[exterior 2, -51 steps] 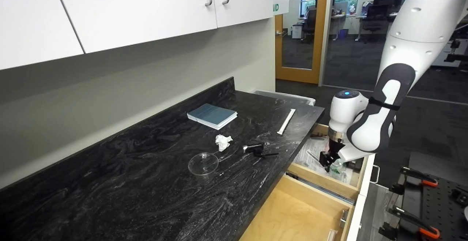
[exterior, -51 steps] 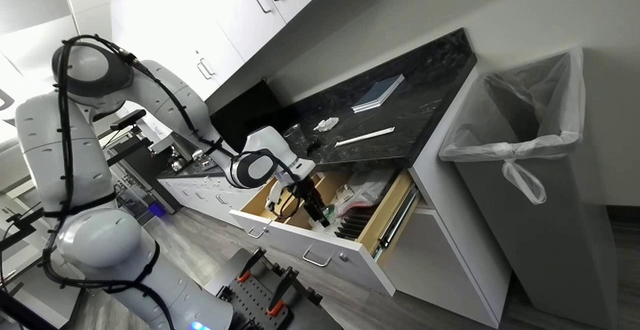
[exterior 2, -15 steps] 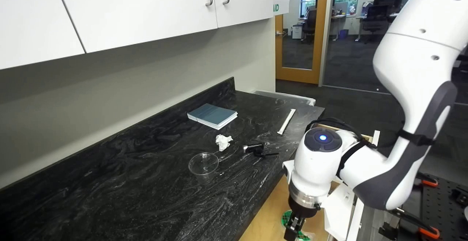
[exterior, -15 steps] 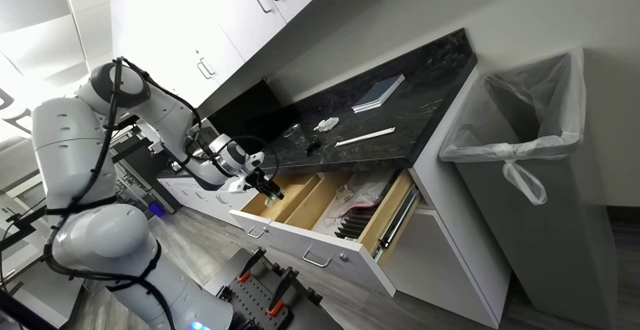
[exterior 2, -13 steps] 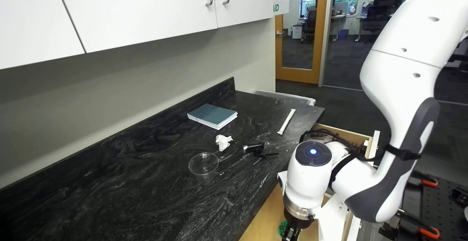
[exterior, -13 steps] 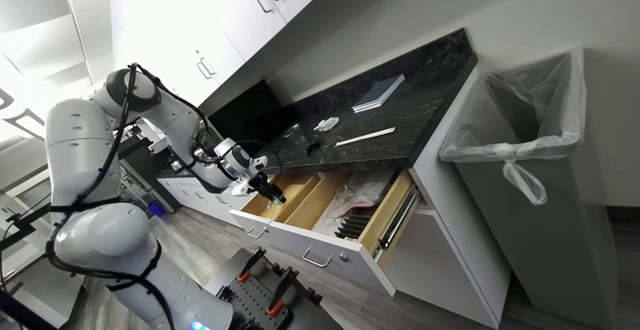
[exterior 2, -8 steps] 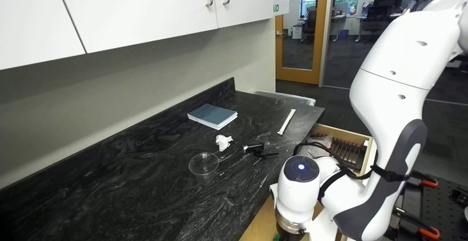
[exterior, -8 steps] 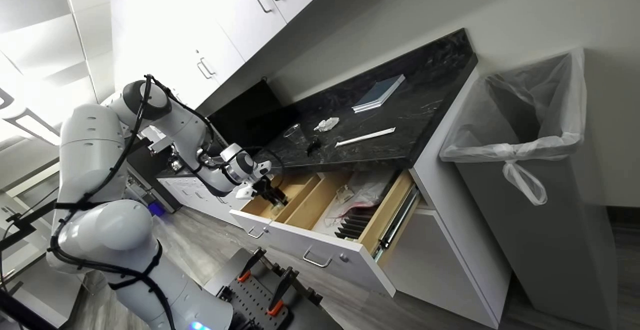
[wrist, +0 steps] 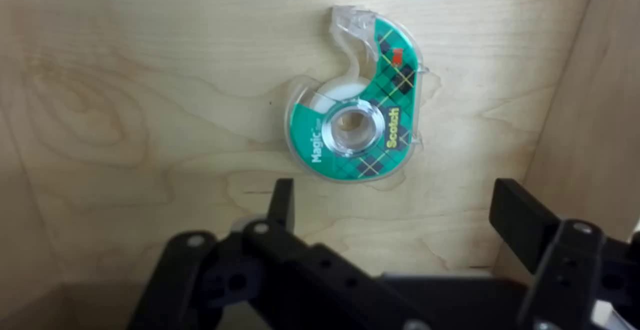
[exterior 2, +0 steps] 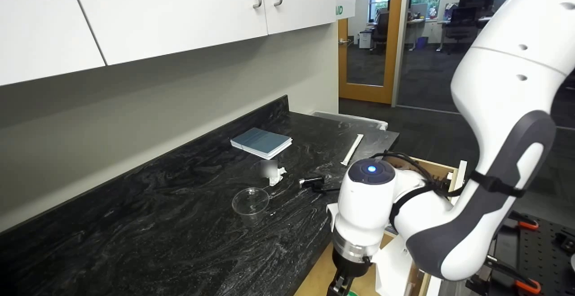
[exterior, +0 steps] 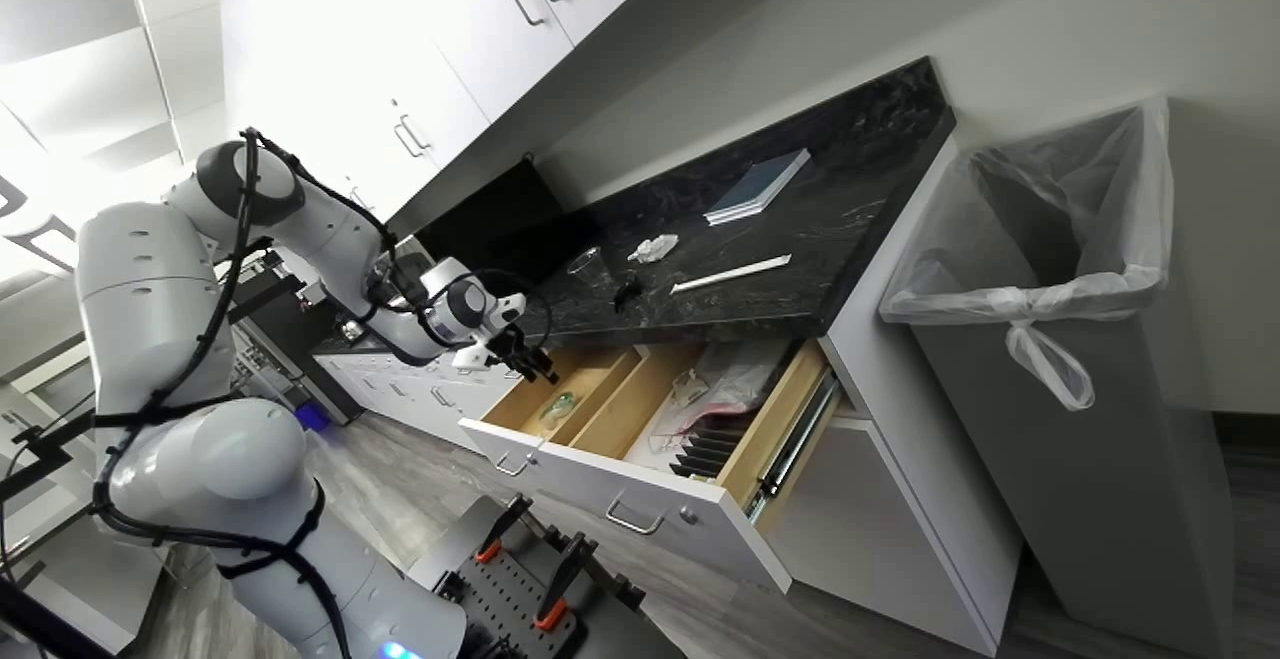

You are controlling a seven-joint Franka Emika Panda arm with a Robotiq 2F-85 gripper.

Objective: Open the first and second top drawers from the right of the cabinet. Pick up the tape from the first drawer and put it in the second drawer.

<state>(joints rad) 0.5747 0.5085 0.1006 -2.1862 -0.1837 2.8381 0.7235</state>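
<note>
1. Lying flat in the second drawer (wrist: pixel 150 94) is the tape (wrist: pixel 376 112), green label up.
2. Jaws are hovering clear of it, spread wide.
3. The first drawer (exterior: pixel 715 529) is standing open alongside.
4. Blue-covered books (exterior 2: pixel 261 141) are resting on the worktop (exterior 2: pixel 157 224).

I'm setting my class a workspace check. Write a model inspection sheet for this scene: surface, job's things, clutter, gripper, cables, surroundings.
Surface: black marbled counter, loose things on it.
First drawer: open, odds and ends inside.
Second drawer: open, beside the first.
Tape: green dispenser, lying flat on the second drawer's floor.
Clutter: notebooks, crumpled tissue, clear cup, white stick and small black object on the counter.
Gripper: open, above the second drawer, nothing held.
Cables: black cable strapped along the arm; snags, nothing seen.
Surroundings: lined bin by the cabinet's end; wall cupboards above the counter.
</note>
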